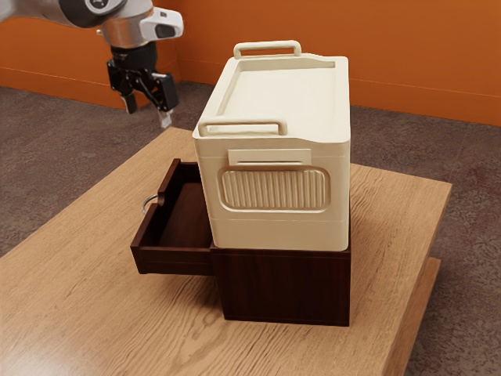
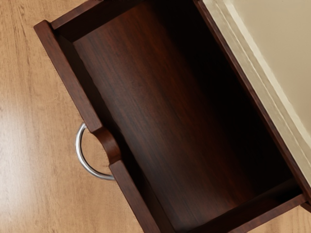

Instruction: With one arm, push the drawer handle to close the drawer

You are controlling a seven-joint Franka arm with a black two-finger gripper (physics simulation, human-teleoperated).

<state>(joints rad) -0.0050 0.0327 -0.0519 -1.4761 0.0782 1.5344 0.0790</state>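
Observation:
My gripper [image 1: 147, 112] hangs in the air above and behind the drawer, at the exterior view's upper left, its two fingers apart with nothing between them. The dark brown drawer [image 1: 185, 215] is pulled out of its cabinet [image 1: 286, 286] toward the exterior view's left. On its front is a curved silver handle [image 1: 148, 202], partly hidden by the front panel. Seen from above in the wrist view, the drawer [image 2: 146, 107] has a bare interior, and the handle [image 2: 82, 158] arcs outward beside the notch in the front panel.
A cream storage box [image 1: 274, 188] with two raised handles sits on top of the cabinet; its edge [image 2: 272, 82] runs along the drawer's inner side in the wrist view. The wooden table [image 1: 94, 313] carries the cabinet, and an orange wall [image 1: 415, 63] stands behind.

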